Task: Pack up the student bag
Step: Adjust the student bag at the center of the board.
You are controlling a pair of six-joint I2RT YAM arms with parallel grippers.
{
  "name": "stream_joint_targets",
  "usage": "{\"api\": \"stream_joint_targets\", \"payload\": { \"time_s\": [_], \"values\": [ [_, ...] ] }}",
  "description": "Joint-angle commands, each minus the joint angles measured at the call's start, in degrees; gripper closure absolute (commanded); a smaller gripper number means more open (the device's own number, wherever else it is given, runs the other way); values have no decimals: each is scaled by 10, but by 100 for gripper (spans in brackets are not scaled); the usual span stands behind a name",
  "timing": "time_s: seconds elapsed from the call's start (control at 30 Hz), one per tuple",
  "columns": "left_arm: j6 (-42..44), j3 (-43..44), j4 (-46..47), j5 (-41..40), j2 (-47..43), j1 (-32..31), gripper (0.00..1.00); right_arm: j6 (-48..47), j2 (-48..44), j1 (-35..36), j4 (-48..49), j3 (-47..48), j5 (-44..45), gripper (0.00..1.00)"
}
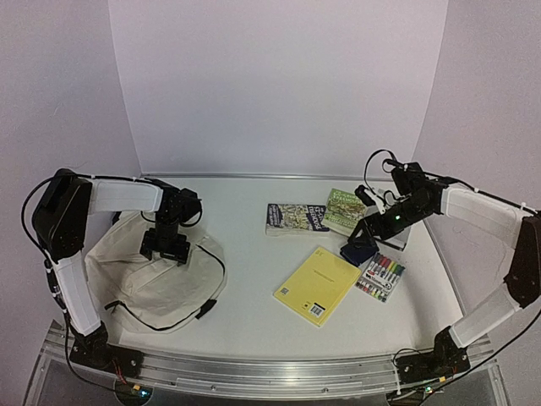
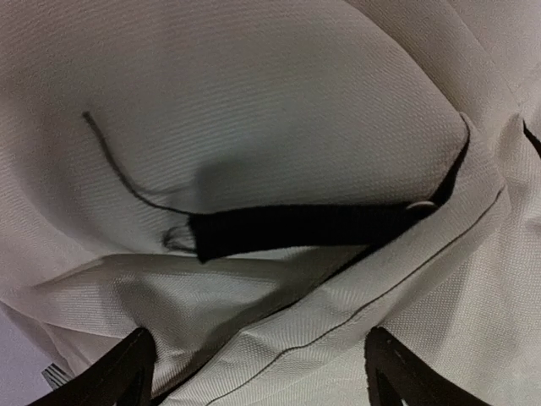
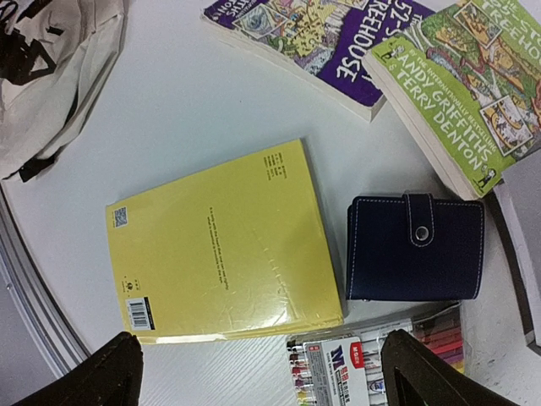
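Note:
The student bag [image 1: 139,279] is a cream fabric backpack with black straps, lying flat at the left. My left gripper [image 1: 165,246] is open and points down onto its upper part. In the left wrist view the bag's cream fabric [image 2: 254,110] fills the frame, a black strap [image 2: 313,227] lies across it, and my left gripper [image 2: 258,381] has its jaws wide apart just over a fabric fold. My right gripper [image 1: 365,230] is open and empty, hovering above the navy pouch [image 1: 358,250]. In the right wrist view my right gripper [image 3: 270,381] stands over the navy pouch and marker pack.
A yellow notebook [image 1: 317,286], a marker pack [image 1: 380,279], a purple book [image 1: 296,217] and a green book [image 1: 345,211] lie right of centre. The right wrist view also shows the navy pouch [image 3: 414,249], markers [image 3: 372,359], both books and a bag corner [image 3: 51,68].

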Motion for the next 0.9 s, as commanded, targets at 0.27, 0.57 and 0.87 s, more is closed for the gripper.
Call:
{"api": "stream_joint_targets", "payload": {
  "time_s": [0.27, 0.57, 0.87],
  "values": [
    [50, 50, 89, 106, 16, 6, 97, 1, 40, 7, -12, 58, -25, 2],
    [33, 121, 125, 161, -48, 7, 100, 8, 45, 9, -19, 78, -27, 2],
    [39, 200, 117, 199, -70, 12, 100, 28, 50, 9, -25, 92, -49, 2]
  ]
}}
